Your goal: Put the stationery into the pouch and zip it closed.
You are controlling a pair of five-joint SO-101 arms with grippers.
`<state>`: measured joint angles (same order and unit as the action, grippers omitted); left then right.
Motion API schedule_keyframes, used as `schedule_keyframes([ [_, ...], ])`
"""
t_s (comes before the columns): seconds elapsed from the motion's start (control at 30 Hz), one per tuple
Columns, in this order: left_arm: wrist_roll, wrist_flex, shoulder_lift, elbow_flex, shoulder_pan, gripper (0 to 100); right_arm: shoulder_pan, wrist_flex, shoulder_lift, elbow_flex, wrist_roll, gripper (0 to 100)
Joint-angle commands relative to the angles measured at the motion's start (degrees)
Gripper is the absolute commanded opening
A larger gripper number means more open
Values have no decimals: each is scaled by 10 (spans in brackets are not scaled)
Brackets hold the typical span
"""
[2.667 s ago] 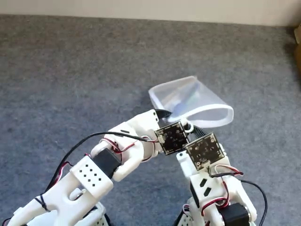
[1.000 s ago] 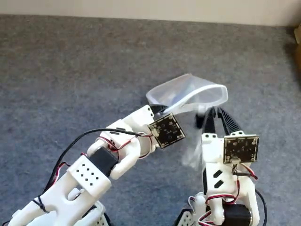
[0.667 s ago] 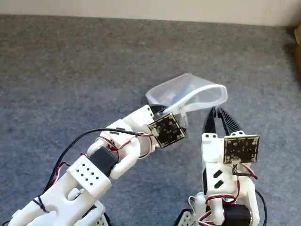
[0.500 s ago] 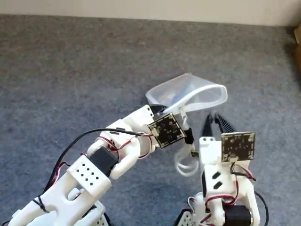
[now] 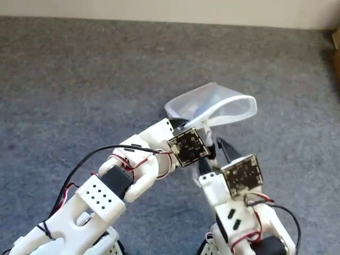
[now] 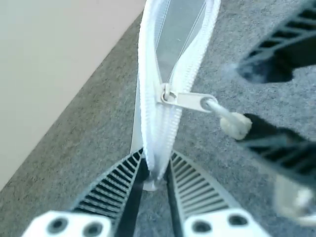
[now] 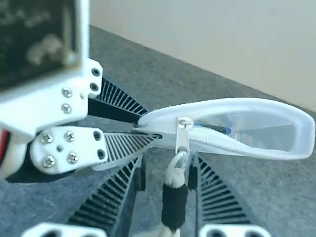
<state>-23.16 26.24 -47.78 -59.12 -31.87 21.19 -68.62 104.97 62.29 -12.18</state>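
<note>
On the grey carpet (image 5: 79, 79) the clear pouch (image 5: 234, 109) stands between the two arms with its mouth gaping, a blue pen (image 7: 212, 128) inside. The left gripper (image 6: 155, 173) is clamped tight on the pouch's zipped end, apparently to anchor it against a pull. The right gripper (image 7: 167, 168) stands narrowly parted astride the pull cord (image 7: 174, 197) hanging from the zip slider (image 7: 184, 123), not yet clamped, seemingly lining up to draw the zip shut.

White plastic left arm (image 5: 133, 175) stretched diagonally from the near left toward the centre, its black ribbed left gripper (image 6: 155, 170) with jaws pinched narrow, white plastic right arm (image 5: 228, 212) rising from the near right, black ribbed right gripper (image 7: 167, 180) just beside the left one, jaws parted
</note>
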Motion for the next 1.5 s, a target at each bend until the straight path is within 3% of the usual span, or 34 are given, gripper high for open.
schedule_keyframes([
  [0.0,7,-8,-13,6,19,5,9,87,0,49,4,135],
  [0.27,8,-7,-13,6,19,5,8,136,0,91,1,125],
  [0.47,8,-6,-13,5,18,5,7,150,0,95,-1,48],
  [0.63,8,-6,-13,5,18,5,-59,169,1,91,-45,3],
  [0.93,8,-6,-13,5,20,5,-145,163,1,90,-47,5],
  [1.07,8,-6,-13,5,20,5,-126,95,2,47,-45,22],
  [1.23,8,-6,-13,5,20,5,-73,-15,2,-24,-12,142],
  [1.47,8,-6,-13,5,20,5,-6,-4,-1,-36,20,161],
])
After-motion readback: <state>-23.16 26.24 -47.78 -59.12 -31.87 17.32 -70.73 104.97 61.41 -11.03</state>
